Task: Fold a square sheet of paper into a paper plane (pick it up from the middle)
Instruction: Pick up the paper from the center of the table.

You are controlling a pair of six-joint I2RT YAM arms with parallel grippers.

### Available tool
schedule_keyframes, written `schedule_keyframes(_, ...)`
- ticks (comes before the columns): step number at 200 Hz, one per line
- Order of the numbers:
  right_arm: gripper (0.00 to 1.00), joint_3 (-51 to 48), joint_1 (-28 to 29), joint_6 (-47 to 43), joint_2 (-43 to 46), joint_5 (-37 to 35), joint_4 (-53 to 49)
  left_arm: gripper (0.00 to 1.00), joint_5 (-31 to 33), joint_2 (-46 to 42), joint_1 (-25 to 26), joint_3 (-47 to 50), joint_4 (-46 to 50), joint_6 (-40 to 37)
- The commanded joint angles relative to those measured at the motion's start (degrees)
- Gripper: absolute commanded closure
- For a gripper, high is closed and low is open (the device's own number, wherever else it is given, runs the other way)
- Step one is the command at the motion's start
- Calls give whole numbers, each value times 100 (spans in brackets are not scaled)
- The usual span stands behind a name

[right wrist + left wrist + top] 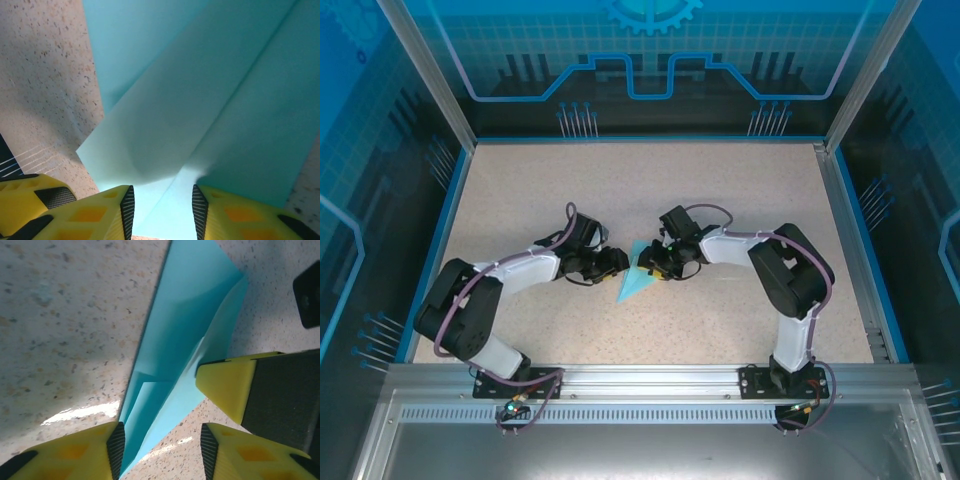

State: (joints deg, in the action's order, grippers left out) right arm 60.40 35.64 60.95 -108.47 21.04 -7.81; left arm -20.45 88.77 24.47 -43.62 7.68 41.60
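At the near table edge, both arm bases are bolted to a metal rail (650,378), one to each side. Each arm bends inward and the two heads meet near the middle of the table (740,330).

Next out, the left gripper (610,263): low over the surface, aimed at the paper from the left. In its wrist view the yellow fingers (75,455) stand apart, with a clear gap between the black pads. The narrow end of the paper plane (185,330) runs down into that gap, its edge close by the pad on the view's left. Not pinched.

Facing it, the right gripper (662,264): also low, on the other side of the paper. In its own view the fingers (235,215) are parted. Pale blue paper lies in the gap and spreads away beyond, and the pads are not pressed onto it. One yellow fingertip (225,382) of this gripper shows in the left wrist view at the plane's long edge. Touching or just above it: cannot tell.

The paper plane itself: light cyan, folded to a slim pointed wedge with overlapping flaps and a long crease. It lies on the speckled table between the two grippers. From above, its point aims near-left and its wider end sits by the right gripper.

Farthest: blue-trimmed clear wall panels (650,60) around the table.
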Motion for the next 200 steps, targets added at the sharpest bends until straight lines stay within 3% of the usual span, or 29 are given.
schedule_keyframes(1, 62, 172, 97, 121, -121, 30, 53, 57, -462, 220, -32, 85, -225, -91)
schedule_keyframes(54, 65, 213, 101, 137, -243, 82, 134, 74, -706, 592, -21, -27, -301, -122)
schedule_keyframes(100, 67, 165, 104, 137, -265, 223, 376, 87, -211, 711, -26, -94, 129, -110)
schedule_keyframes(200, 74, 50, 180, 182, -417, 507, 835, 88, -69, 705, -25, -49, 173, 1)
